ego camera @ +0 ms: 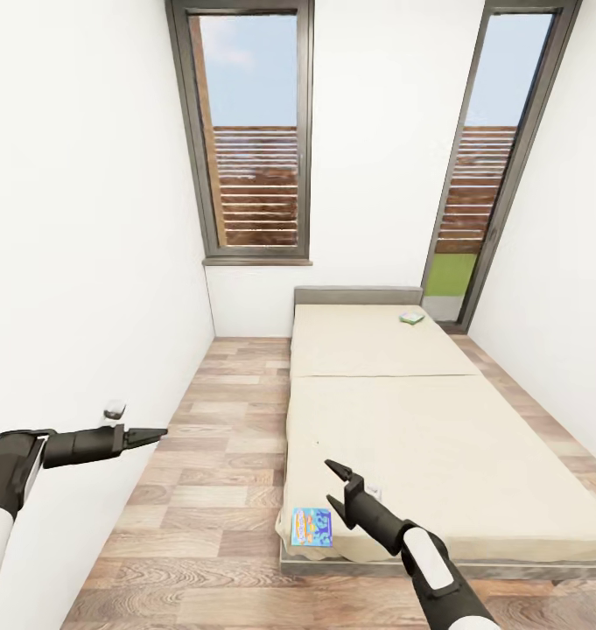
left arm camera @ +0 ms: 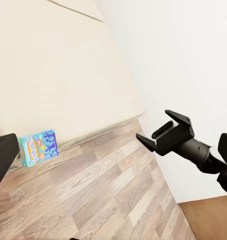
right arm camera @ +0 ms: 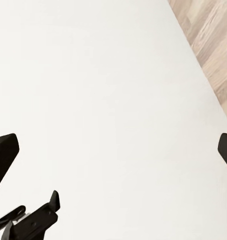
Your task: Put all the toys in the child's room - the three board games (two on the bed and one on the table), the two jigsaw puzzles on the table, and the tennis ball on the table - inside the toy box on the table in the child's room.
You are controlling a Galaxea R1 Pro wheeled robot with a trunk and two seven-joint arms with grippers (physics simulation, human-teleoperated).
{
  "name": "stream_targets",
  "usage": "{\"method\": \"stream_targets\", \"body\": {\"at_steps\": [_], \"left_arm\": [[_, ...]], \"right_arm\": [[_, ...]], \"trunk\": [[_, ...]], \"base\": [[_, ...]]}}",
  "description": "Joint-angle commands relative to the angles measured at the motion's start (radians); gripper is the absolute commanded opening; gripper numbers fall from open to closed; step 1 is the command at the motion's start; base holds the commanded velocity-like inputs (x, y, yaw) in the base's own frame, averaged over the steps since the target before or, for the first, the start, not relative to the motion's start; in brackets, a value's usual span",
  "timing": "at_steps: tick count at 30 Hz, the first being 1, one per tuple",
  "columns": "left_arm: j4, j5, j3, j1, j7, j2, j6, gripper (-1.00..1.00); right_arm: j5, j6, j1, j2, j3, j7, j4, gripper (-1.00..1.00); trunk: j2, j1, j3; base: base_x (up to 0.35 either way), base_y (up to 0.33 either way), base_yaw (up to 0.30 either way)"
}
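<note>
the child's room (ego camera: pixel 96 175) has white walls, two tall dark-framed windows (ego camera: pixel 254 131) and a wood-plank floor (ego camera: pixel 219 455). the beige bed (ego camera: pixel 438 437) fills its right side. a blue board game (ego camera: pixel 312 527) lies on the bed's near left corner; a green-white board game (ego camera: pixel 411 318) lies near the headboard. the right gripper (ego camera: pixel 333 486) hovers to the right of the blue one, jaws wide, empty. the left gripper (ego camera: pixel 160 432) points away from the left wall, fingers wide, empty.

The head camera is looking down the room over the bed (ego camera: pixel 438 420); the left wrist camera is sharing the bed's near corner.
</note>
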Motion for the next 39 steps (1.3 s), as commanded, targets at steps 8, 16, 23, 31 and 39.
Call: {"method": "stream_targets", "body": {"at_steps": [8, 16, 23, 31, 39], "left_arm": [[-0.001, -0.005, 0.004, -0.001, -0.008, -0.004, 0.047, 1.00], [0.000, -0.004, 0.005, -0.001, -0.008, -0.011, 0.068, 1.00], [0.000, -0.004, 0.005, -0.001, -0.008, -0.028, 0.089, 1.00], [-0.001, -0.004, 0.006, -0.002, -0.008, -0.030, 0.120, 1.00], [-0.001, -0.004, 0.007, -0.003, -0.008, -0.036, 0.132, 1.00]], "right_arm": [[-0.012, -0.030, -0.006, -0.014, -0.015, -0.001, 0.056, 1.00], [-0.019, -0.050, -0.008, -0.041, -0.020, 0.004, 0.098, 1.00], [-0.022, -0.049, -0.007, -0.049, -0.044, 0.008, 0.108, 1.00], [-0.020, -0.054, -0.007, -0.054, -0.066, 0.009, 0.109, 1.00], [-0.011, -0.094, -0.007, -0.045, -0.057, 0.012, 0.109, 1.00]], "trunk": [[-0.002, 0.000, -0.002], [-0.002, 0.000, -0.002], [-0.016, 0.008, -0.008], [-0.072, 0.039, -0.033], [-0.128, 0.069, -0.058]], "base": [[0.000, 0.000, 0.000], [0.000, 0.000, 0.000], [0.000, 0.000, 0.000], [0.000, 0.000, 0.000], [0.000, 0.000, 0.000]]}}
